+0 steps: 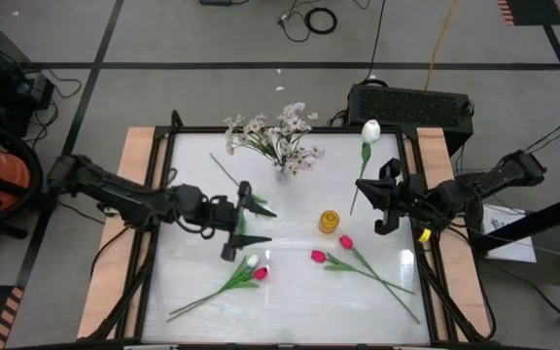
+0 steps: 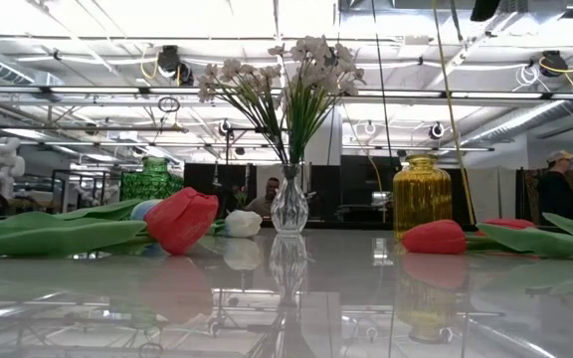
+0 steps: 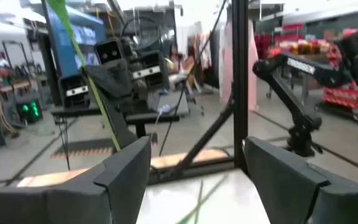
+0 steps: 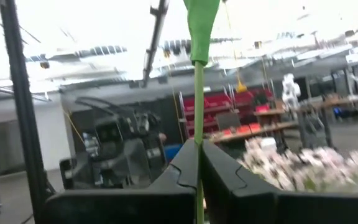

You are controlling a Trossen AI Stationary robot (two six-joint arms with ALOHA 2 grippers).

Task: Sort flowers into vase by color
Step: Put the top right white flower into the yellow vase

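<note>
White tulip (image 1: 370, 129) pinched mid-stem in shut right gripper (image 1: 385, 198), bloom well beyond fingertips. Light, floppy, so grip stem. Left gripper (image 1: 244, 220) spread, empty.

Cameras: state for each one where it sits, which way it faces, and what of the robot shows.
High: overhead, looking down; both arms, left gripper, right gripper.
Low: tabletop height, facing the room; no arm, clear vase, yellow vase.
Left wrist: forward past open fingers.
Right wrist: past fingers shut on a white tulip's stem.
Shared: high and low both show the blossom spray.
</note>
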